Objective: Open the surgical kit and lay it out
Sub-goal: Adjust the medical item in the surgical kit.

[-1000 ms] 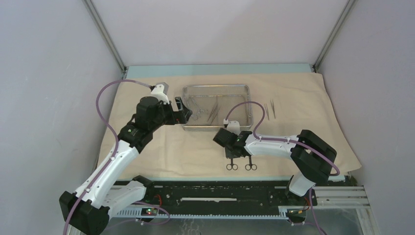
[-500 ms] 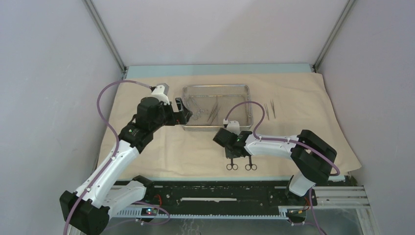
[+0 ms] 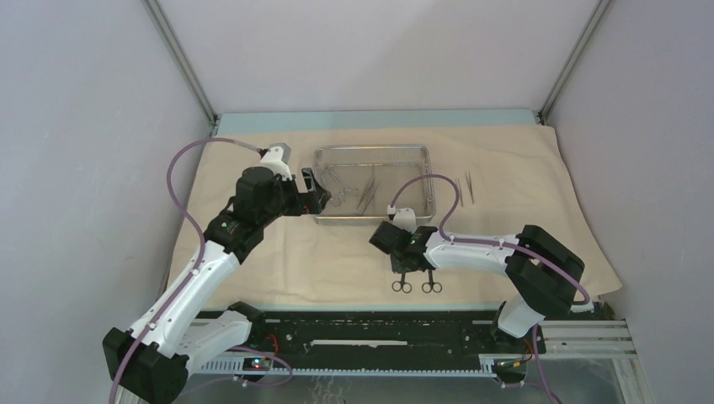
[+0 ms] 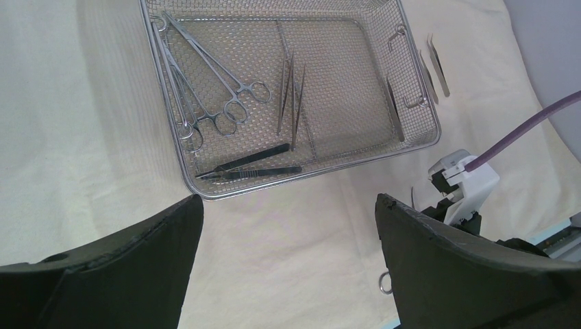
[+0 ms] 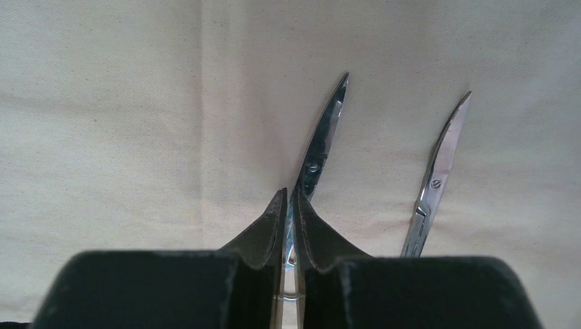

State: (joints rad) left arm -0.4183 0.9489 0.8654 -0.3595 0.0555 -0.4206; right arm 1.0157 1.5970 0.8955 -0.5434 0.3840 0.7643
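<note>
The top view looks steeply down from high on the near side of the mesh tray (image 3: 345, 220), taking in all of it. The left wrist view shares that tray (image 4: 342, 103) from its near-left, closer. The right wrist view hugs the cloth wrap (image 5: 123, 123) on the tray's near side.

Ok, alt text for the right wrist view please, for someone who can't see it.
The right fingers are shut on a pair of steel scissors, blades pointing away over the beige cloth. A second pair of scissors lies just to its right in the picture, apart from it.
</note>
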